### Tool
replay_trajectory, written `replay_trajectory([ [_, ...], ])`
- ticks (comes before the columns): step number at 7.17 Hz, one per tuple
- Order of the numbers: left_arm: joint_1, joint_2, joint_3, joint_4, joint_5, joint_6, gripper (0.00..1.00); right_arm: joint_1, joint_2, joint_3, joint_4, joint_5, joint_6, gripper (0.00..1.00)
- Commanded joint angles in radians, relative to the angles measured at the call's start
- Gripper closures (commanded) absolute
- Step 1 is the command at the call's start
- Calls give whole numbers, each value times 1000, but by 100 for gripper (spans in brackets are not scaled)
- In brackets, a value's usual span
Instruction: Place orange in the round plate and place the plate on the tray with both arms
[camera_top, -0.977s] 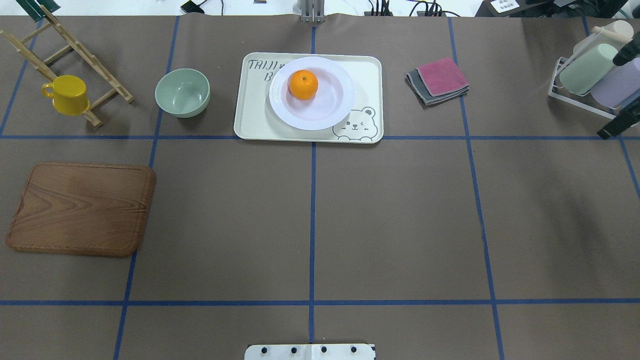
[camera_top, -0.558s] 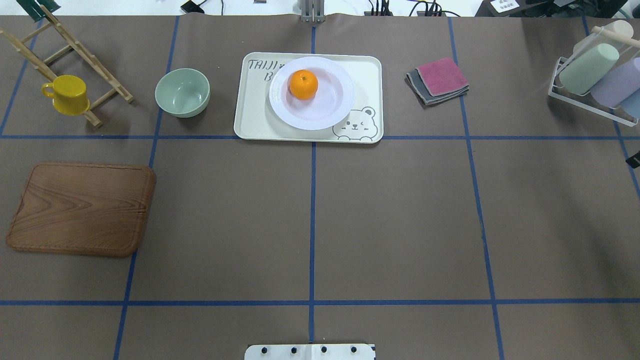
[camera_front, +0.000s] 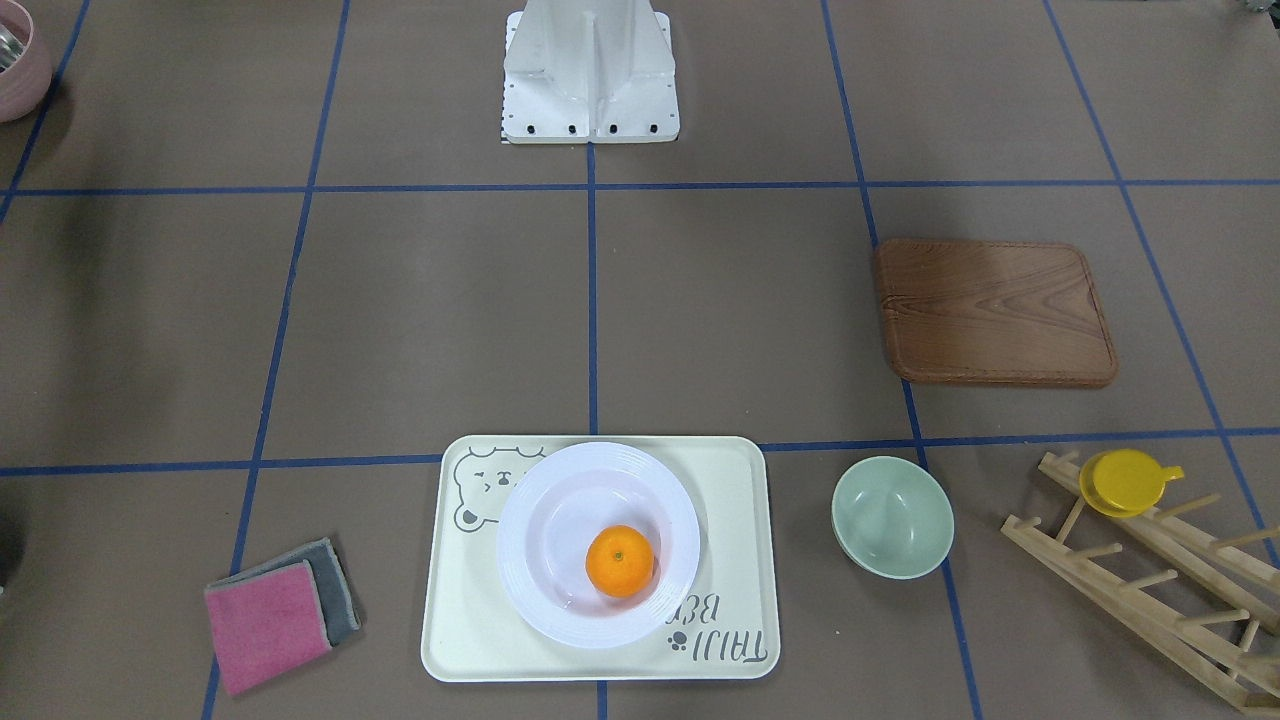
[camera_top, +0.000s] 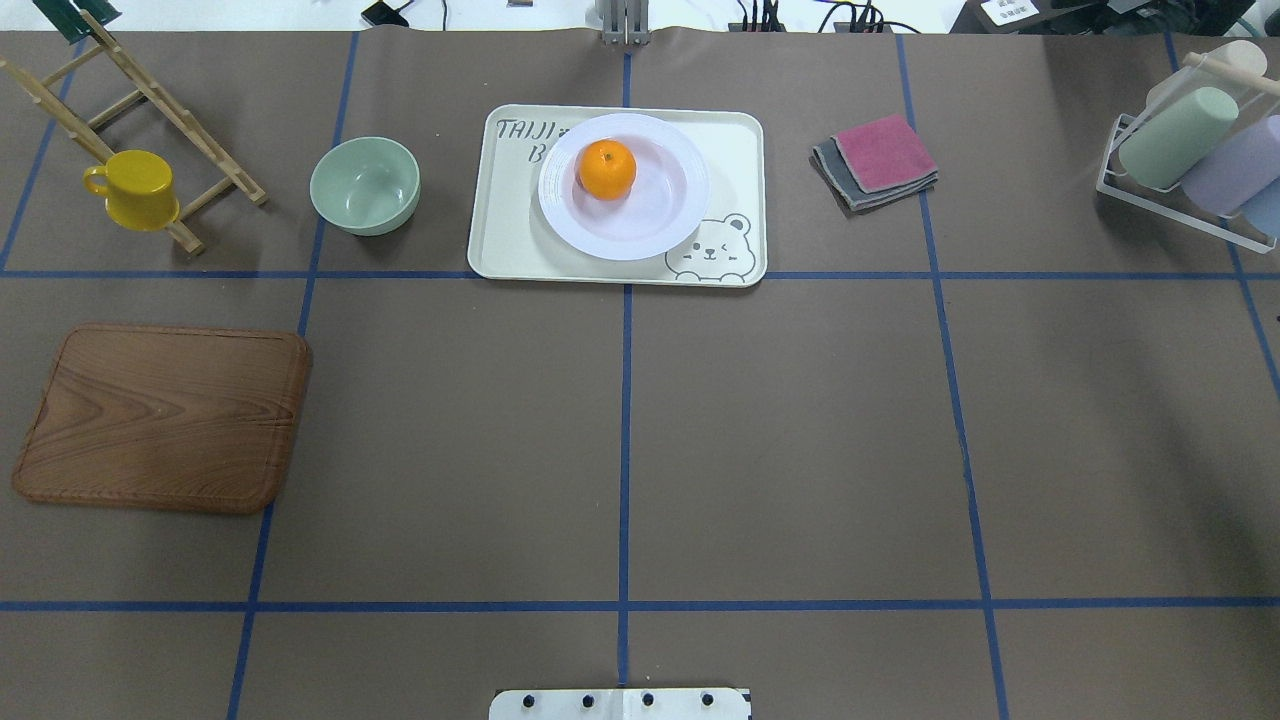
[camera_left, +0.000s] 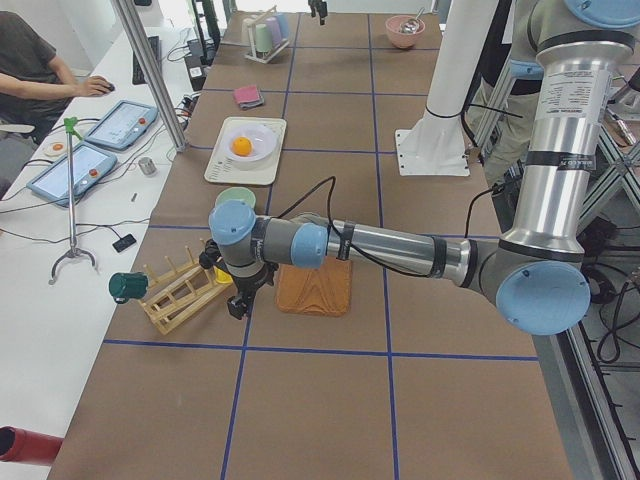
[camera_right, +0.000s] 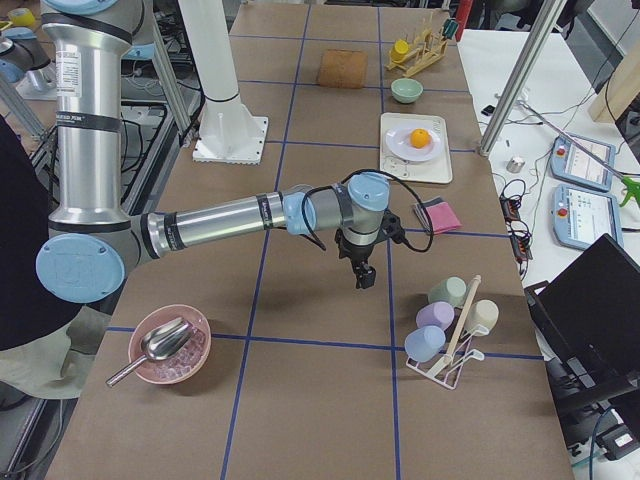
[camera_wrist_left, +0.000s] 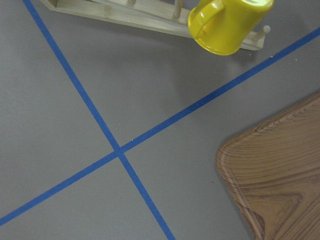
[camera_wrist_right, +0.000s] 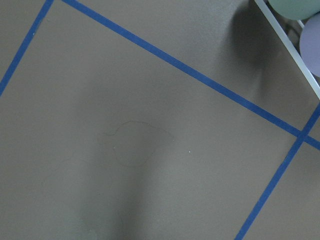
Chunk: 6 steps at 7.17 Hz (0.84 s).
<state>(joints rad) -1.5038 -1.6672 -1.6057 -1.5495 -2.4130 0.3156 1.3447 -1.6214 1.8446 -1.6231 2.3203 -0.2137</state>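
**Tabletop late in the task.** Read left to right across the overhead view; all places are given from the tray.

- **Far left of the tray:** the left end effector shows only in the left side view. It hangs over the tabletop between the yellow cup and the board. Whether its fingers are spread or pressed together cannot be told. It carries none of the task's things.
- **Just left of the tray:** the green bowl stands apart from it.
- **On the tray:** the plate sits flat, its rim inside the tray's edge, and covers part of the lettering. The orange rests in the plate's sunken centre, slightly toward the tray's lettered corner.
- **Right of the tray:** folded cloths.
- **Far right of the tray:** the right end effector shows in both side views. It hangs over bare tabletop near the pastel cups. Its state likewise cannot be told.

**Judgement:** both placements appear done. With each arm well apart from the tray, nothing seems left but parking them.
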Motion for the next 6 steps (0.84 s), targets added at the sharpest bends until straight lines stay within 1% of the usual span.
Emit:
replay_trajectory([
  [1,-6,3,7,-7,-11,-7,1,4,5,-27,2,-2,0,0],
  [3,-3,1,1,-11,-14,-4,1,20,5,-24,8,19,14,0],
  [4,-4,9,-25,-21,-3,-1,1,40,5,-25,8,28,14,0],
  [5,-3,39,-57,-26,-5,0,1,42,9,-22,9,25,13,0],
  [6,-1,41,-40,-27,-3,2,1,42,12,-13,11,19,13,0],
])
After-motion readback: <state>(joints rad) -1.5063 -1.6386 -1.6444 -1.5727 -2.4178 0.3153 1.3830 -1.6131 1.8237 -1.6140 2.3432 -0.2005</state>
